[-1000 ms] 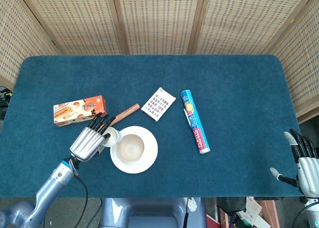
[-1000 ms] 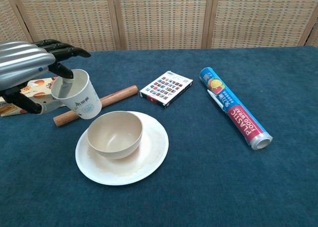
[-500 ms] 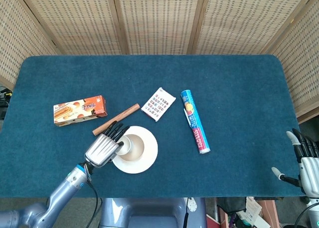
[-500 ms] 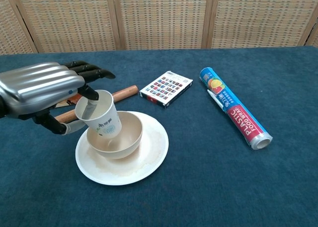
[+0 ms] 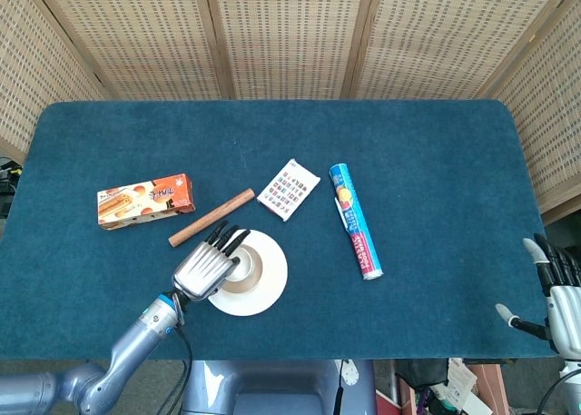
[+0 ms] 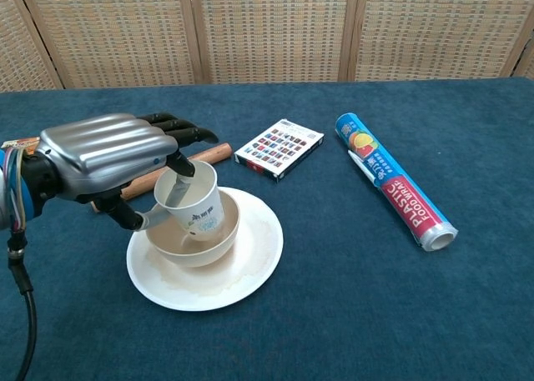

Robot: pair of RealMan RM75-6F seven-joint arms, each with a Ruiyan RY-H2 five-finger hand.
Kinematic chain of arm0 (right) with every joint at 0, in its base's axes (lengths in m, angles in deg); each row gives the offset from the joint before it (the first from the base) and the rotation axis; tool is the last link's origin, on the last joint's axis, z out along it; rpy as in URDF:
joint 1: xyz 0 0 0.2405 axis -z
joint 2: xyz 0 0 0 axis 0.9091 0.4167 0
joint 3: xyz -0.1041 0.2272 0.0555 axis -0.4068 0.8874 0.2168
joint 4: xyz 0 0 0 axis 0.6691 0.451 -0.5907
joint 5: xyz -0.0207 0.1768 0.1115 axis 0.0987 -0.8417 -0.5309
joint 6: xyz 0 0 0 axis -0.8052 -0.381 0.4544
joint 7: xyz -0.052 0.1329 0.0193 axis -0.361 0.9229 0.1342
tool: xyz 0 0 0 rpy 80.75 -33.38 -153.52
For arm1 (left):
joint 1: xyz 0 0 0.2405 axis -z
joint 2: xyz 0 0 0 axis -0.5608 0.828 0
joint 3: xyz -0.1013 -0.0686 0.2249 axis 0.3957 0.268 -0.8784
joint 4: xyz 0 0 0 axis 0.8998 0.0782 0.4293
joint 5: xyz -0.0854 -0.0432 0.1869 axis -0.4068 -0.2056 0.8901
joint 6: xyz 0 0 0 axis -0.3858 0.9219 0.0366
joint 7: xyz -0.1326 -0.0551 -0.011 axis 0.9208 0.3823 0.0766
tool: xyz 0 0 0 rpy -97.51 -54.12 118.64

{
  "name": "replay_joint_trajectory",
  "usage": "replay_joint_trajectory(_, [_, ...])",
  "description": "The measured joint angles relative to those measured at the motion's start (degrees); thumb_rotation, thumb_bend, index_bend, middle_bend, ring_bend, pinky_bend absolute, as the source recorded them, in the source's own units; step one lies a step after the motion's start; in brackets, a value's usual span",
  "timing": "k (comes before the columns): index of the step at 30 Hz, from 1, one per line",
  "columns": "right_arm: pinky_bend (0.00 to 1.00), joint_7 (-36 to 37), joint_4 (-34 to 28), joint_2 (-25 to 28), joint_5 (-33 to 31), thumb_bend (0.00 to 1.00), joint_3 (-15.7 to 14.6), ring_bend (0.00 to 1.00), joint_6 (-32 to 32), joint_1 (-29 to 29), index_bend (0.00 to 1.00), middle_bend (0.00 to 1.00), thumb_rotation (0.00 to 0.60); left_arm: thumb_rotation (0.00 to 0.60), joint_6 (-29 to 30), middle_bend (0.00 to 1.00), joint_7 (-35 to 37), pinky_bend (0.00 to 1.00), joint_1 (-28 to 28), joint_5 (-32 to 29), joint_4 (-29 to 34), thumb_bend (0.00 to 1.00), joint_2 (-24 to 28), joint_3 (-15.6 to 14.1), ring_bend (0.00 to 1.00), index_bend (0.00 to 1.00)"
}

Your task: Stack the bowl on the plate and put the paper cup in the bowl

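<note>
A white plate (image 6: 250, 264) (image 5: 269, 279) lies near the table's front left with a beige bowl (image 6: 179, 248) on it. My left hand (image 6: 113, 156) (image 5: 207, 268) holds the white paper cup (image 6: 193, 204) by its rim, one finger inside. The cup is upright, slightly tilted, with its lower part inside the bowl. In the head view the hand hides part of the cup and the bowl. My right hand (image 5: 556, 299) hangs open off the table's right front corner, holding nothing.
A wooden stick (image 6: 213, 153) (image 5: 211, 217) lies behind the plate. A patterned card box (image 6: 279, 147), a plastic wrap roll (image 6: 392, 179) and a snack box (image 5: 145, 200) lie further out on the blue cloth (image 6: 350, 314).
My left hand has carried the cup from left of the plate rightward and down into the bowl. The right hand has barely moved.
</note>
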Motion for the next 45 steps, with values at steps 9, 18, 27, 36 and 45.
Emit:
replay_joint_trajectory(9, [0.00, 0.38, 0.02, 0.13, 0.08, 0.15, 0.11, 0.00, -0.23, 0.06, 0.00, 0.00, 0.600, 0.600, 0.02, 0.04, -4.49, 0.01, 1.81, -4.97, 1.33, 0.39, -0.22, -0.61, 0.00, 0.59])
replay_joint_trajectory(18, [0.00, 0.11, -0.01, 0.05, 0.05, 0.15, 0.13, 0.00, -0.17, 0.03, 0.00, 0.00, 0.600, 0.600, 1.10, 0.00, -5.56, 0.00, 3.00, -7.05, 0.78, 0.39, -0.71, -1.14, 0.00, 0.53])
replay_joint_trajectory(27, [0.00, 0.28, 0.09, 0.05, 0.07, 0.15, 0.16, 0.00, -0.18, 0.04, 0.00, 0.00, 0.600, 0.600, 2.12, 0.00, -4.84, 0.00, 3.64, -7.22, 0.89, 0.39, -0.66, -2.22, 0.00, 0.51])
replay_joint_trajectory(36, [0.00, 0.01, 0.10, -0.19, 0.28, 0.15, -0.05, 0.00, -0.40, 0.22, 0.00, 0.00, 0.600, 0.600, 3.13, 0.00, -3.61, 0.00, 3.20, -5.95, 2.25, 0.38, 1.71, -3.89, 0.00, 0.49])
replay_joint_trajectory(45, [0.00, -0.66, 0.04, -0.41, 0.52, 0.14, -0.20, 0.00, -0.20, 0.13, 0.00, 0.00, 0.600, 0.600, 5.38, 0.00, 0.03, 0.00, 1.64, -2.37, 5.76, 0.38, 6.61, -5.14, 0.00, 0.45])
